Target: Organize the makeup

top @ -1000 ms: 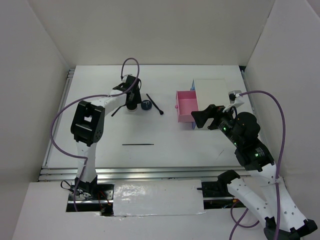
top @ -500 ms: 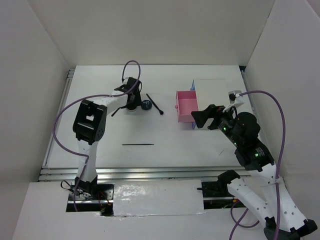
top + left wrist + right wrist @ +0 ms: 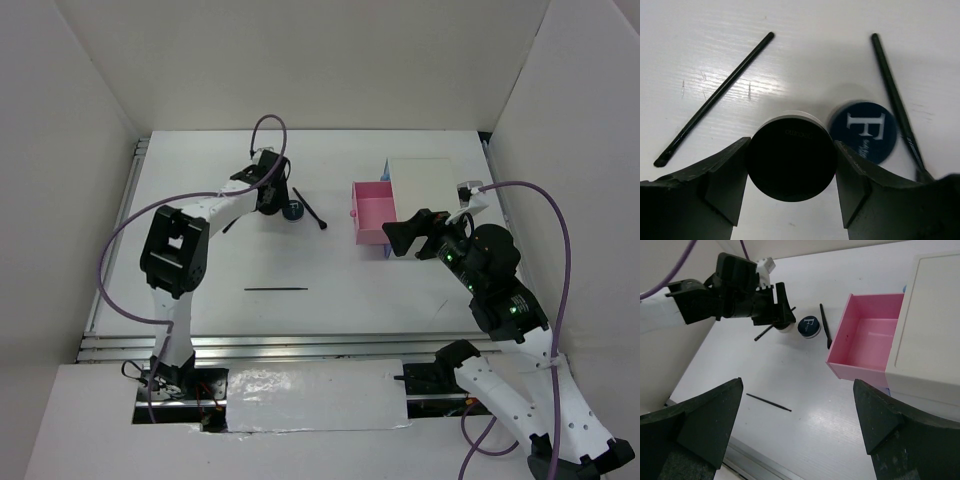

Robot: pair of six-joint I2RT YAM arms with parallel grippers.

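The left claw is at the far side of the surface. Its two fingers press on both sides of a round black compact. The claw is open just as wide as the compact, so it has a tight hold on it. I cannot tell if the compact sits on the surface or is a tiny bit above it.

Just beside it on the right lies the blue-topped compact with a white letter on it. A thin black brush lies right by the blue one, on its far side. Another thin black brush lies tilted on the left. A thin black pencil lies alone, nearer the arms and well apart from the rest.

The right claw is wide open and holds nothing. It hangs in the air near the pink drawer. The drawer is pulled out of the white box, and nothing shows inside it.

I think the step now is picking up the black compact, and most of the job is not done yet. Next, the left arm should lift the compact straight up so it does not bump the blue one. Then it should carry it over to the pink drawer and let go low inside it.
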